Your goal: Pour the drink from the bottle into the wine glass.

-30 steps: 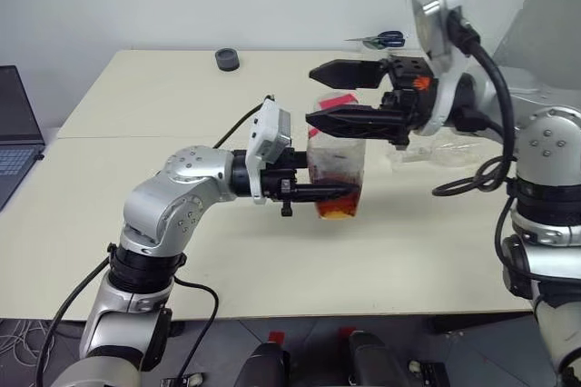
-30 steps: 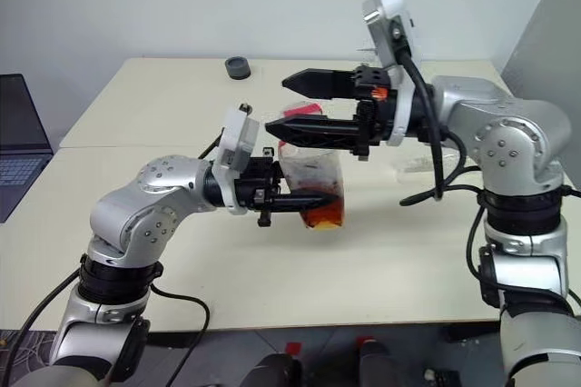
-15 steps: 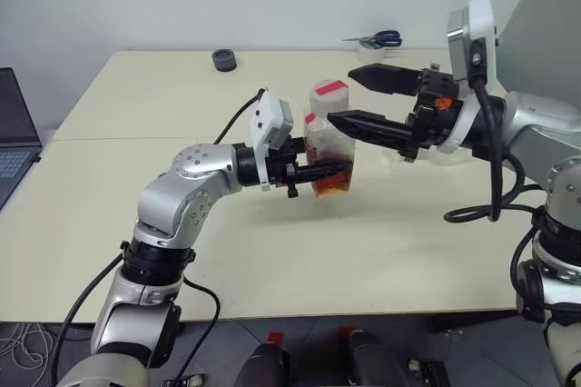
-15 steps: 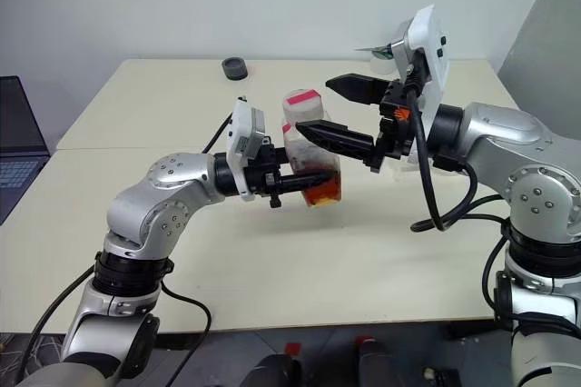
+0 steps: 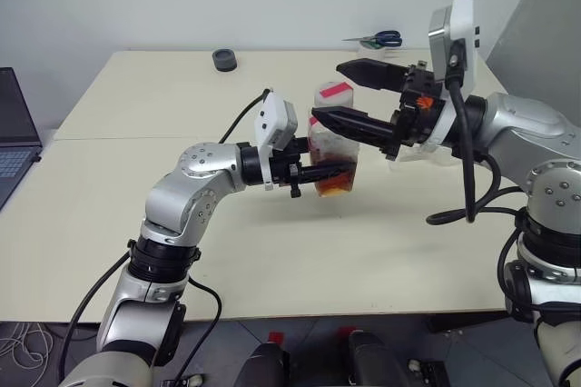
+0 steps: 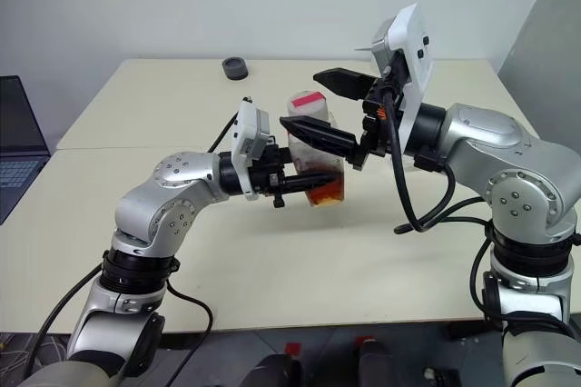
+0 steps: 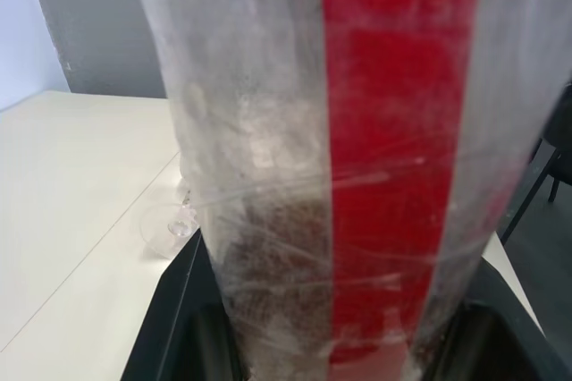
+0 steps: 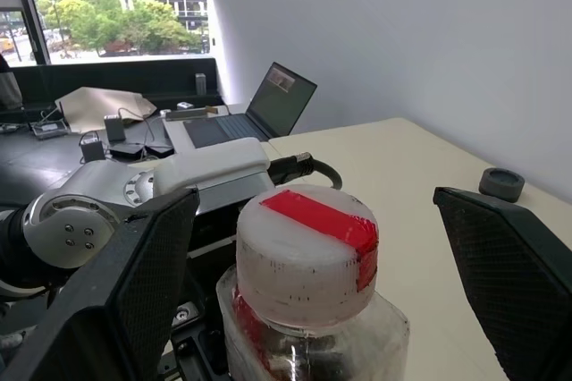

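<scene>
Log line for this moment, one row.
left gripper: shut on bottle | right gripper: open around cap | cap: on | phase: uncapping

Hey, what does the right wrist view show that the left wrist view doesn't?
Right wrist view alone: the bottle's cap with its red strip, between the open fingers of the right gripper, plus a laptop, a small dark ring on the table and a window.

Left wrist view alone: the foot of the wine glass on the table behind the bottle, and the drink low in the bottle, which the left gripper is shut on.

Both: the bottle up close and the cream table.
</scene>
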